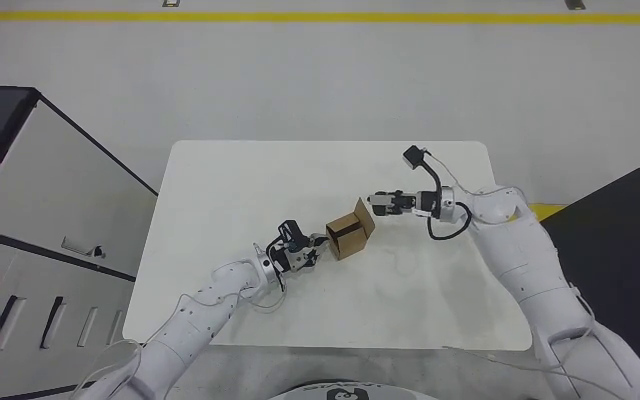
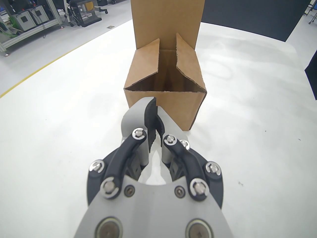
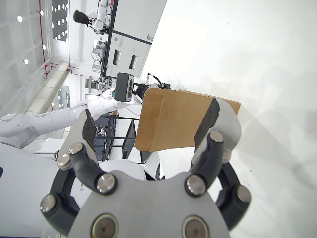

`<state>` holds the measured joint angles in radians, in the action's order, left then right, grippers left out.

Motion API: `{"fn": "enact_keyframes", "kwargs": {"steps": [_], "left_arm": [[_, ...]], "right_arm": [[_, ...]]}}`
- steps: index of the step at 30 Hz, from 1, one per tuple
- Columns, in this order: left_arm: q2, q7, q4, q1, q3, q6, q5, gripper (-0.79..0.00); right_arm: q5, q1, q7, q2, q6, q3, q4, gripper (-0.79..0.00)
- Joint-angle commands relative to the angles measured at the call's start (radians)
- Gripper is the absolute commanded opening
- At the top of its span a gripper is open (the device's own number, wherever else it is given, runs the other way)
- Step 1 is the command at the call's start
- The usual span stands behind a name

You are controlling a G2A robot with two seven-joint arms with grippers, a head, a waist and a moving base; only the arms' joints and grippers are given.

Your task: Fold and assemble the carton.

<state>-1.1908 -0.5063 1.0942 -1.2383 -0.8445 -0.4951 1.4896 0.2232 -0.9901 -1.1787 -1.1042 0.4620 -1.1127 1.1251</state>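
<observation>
If the tall flap [image 2: 168, 11] is pushed down while the carton [image 1: 348, 235] is unbraced, it could be slid or tipped | carton: brown, upright, mid worktop [image 1: 430, 300], two side flaps [image 2: 151, 58] tucked in | left fingers [image 2: 149, 112] pressed together at its near wall | right fingers [image 3: 210, 122] spread wide beside the flap

The carton [image 2: 173, 107] ahead of the left jaws is matt corrugated cardboard, rough-edged. Their pads [image 2: 149, 113] are ribbed black rubber; the bench [image 2: 62, 125] is smooth matt white.
</observation>
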Motion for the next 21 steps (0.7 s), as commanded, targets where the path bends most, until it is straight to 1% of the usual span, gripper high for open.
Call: {"fn": "enact_keyframes", "kwargs": {"steps": [1,6,7,10,11,14,21], "left_arm": [[0.0,0.0,0.0,0.0,0.0,0.0,0.0,-0.785],[0.0,0.0,0.0,0.0,0.0,0.0,0.0,-0.785],[0.0,0.0,0.0,0.0,0.0,0.0,0.0,-0.785],[0.0,0.0,0.0,0.0,0.0,0.0,0.0,-0.785],[0.0,0.0,0.0,0.0,0.0,0.0,0.0,-0.785],[0.0,0.0,0.0,0.0,0.0,0.0,0.0,-0.785],[0.0,0.0,0.0,0.0,0.0,0.0,0.0,-0.785]], "right_arm": [[0.005,0.003,-0.024,0.008,-0.002,-0.021,0.007,0.0],[-0.022,0.027,-0.125,0.022,-0.03,-0.036,0.025,0.0],[-0.042,0.032,-0.133,0.024,-0.036,-0.034,0.025,-0.074],[-0.08,0.049,-0.146,0.027,-0.05,-0.023,0.031,-0.397],[-0.099,0.055,-0.144,0.027,-0.052,-0.018,0.032,-0.471],[-0.152,0.071,-0.135,0.027,-0.059,0.002,0.038,-0.505],[-0.242,0.106,-0.141,0.022,-0.067,0.063,0.068,-0.539]]}}
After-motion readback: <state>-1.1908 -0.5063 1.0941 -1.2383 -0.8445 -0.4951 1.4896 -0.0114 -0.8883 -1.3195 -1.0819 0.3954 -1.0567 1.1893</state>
